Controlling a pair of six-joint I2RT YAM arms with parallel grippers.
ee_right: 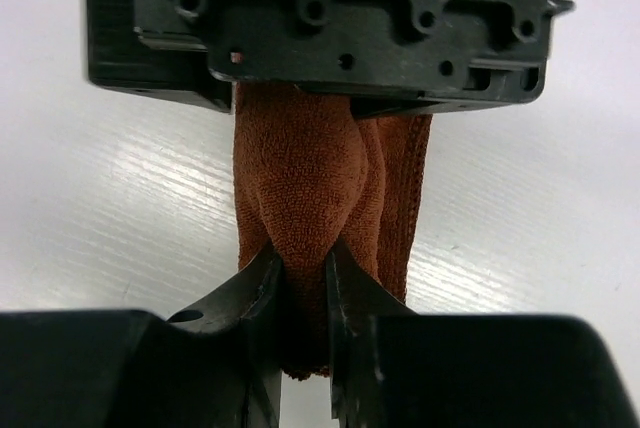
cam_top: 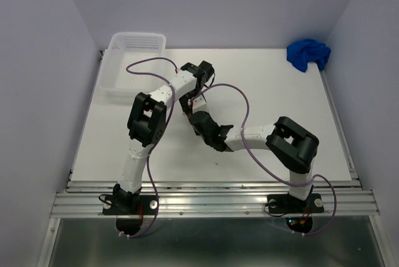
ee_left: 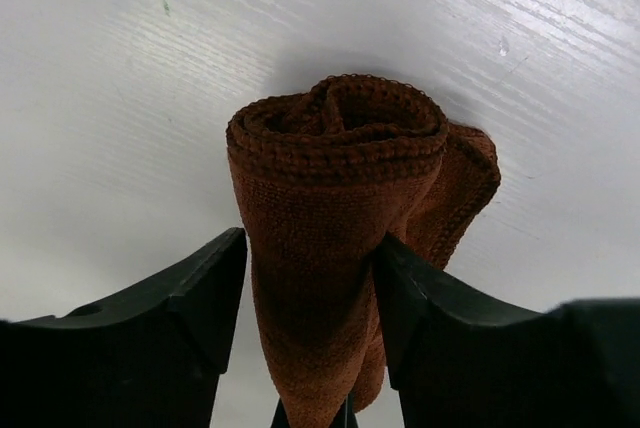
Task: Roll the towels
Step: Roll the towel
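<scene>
The rust-brown towel point(ee_left: 335, 208) is a loose roll on the white table, its spiral end facing the left wrist view. My left gripper point(ee_left: 312, 243) straddles the roll with its jaws spread: the right finger touches the cloth and a thin gap shows at the left finger. My right gripper point(ee_right: 305, 251) is shut on the opposite end of the same towel point(ee_right: 300, 178), pinching a fold of it. In the top view both grippers meet mid-table, left point(cam_top: 189, 97) and right point(cam_top: 190, 116), and almost hide the towel point(cam_top: 185, 108). The blue towel point(cam_top: 308, 53) lies crumpled at the far right corner.
A white perforated basket point(cam_top: 134, 61) stands at the far left of the table, close behind the left arm's forearm. The left gripper's black body point(ee_right: 320, 18) fills the top of the right wrist view. Walls close in the table on both sides.
</scene>
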